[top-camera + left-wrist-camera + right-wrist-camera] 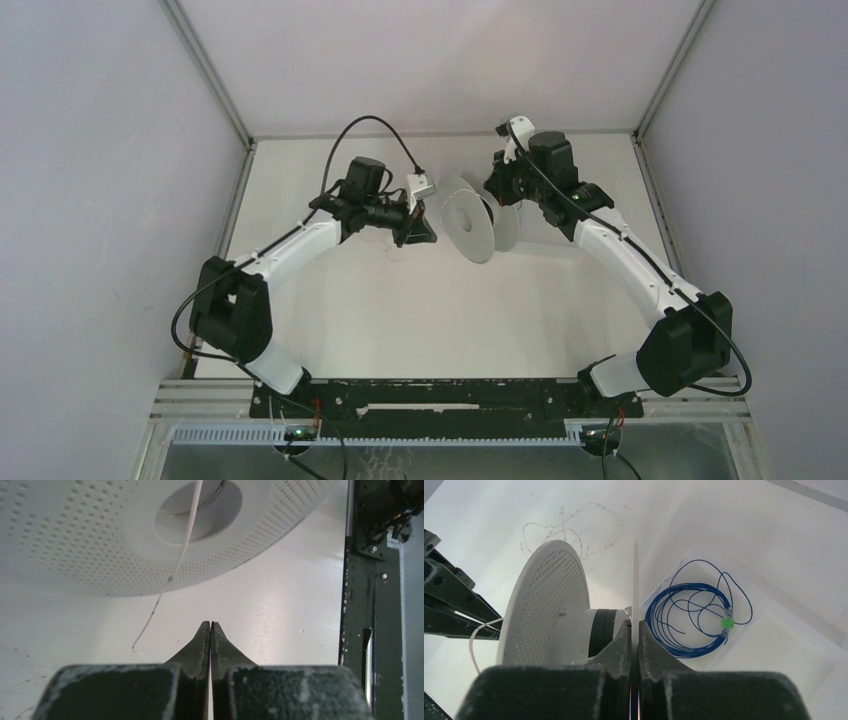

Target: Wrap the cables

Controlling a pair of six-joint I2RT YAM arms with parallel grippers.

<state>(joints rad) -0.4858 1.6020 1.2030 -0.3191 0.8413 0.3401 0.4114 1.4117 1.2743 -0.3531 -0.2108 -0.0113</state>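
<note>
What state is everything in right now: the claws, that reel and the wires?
left claw, shut, empty.
right claw, shut on the reel's rim.
reel, on edge, held.
white cord, hanging from the reel's hub, end free.
pale thin strand, loose loops, unwound.
blue cable, coiled, tied, lying flat.

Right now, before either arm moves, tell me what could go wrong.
1. The left hand is shut on nothing visible. The pale strand hangs off to its side, so pulling back may wrap nothing.
2. The right hand pinches the spool only by its thin flange, so a tug could tilt it or slip it free.
3. The blue coil lies beside that flange and might get snagged.
</note>
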